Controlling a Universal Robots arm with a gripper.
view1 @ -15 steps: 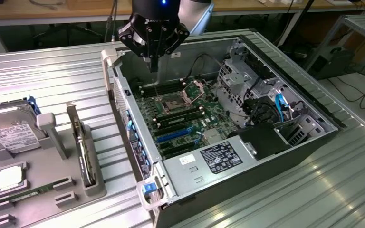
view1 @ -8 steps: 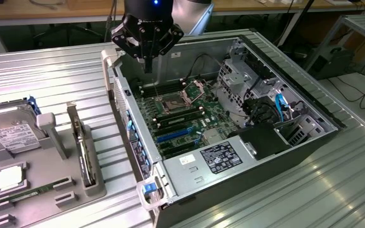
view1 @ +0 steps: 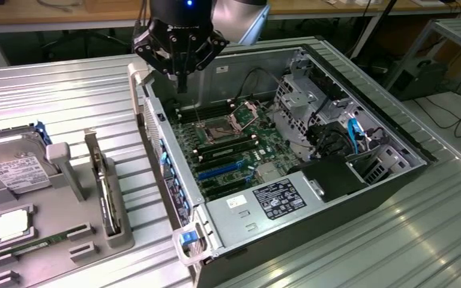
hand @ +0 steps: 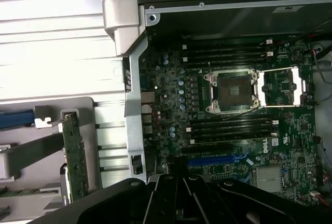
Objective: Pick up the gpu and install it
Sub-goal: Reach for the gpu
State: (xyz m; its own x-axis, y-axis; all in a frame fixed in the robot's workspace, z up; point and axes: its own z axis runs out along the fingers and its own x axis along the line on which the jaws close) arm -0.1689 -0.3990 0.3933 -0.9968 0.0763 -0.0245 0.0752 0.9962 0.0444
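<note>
You had the gripper (view1: 180,83), fingers pinched together and empty, poised over the open computer case (view1: 391,129) while the gpu (view1: 106,186) stood edge-up in its gray holder (view1: 120,239) on the tabletop (view1: 54,90); descending there risked striking the motherboard (view1: 230,150).

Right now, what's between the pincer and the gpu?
In the exterior view, the open computer case's silver side wall and ribbed metal table separate pincer from thin upright gpu.
</note>
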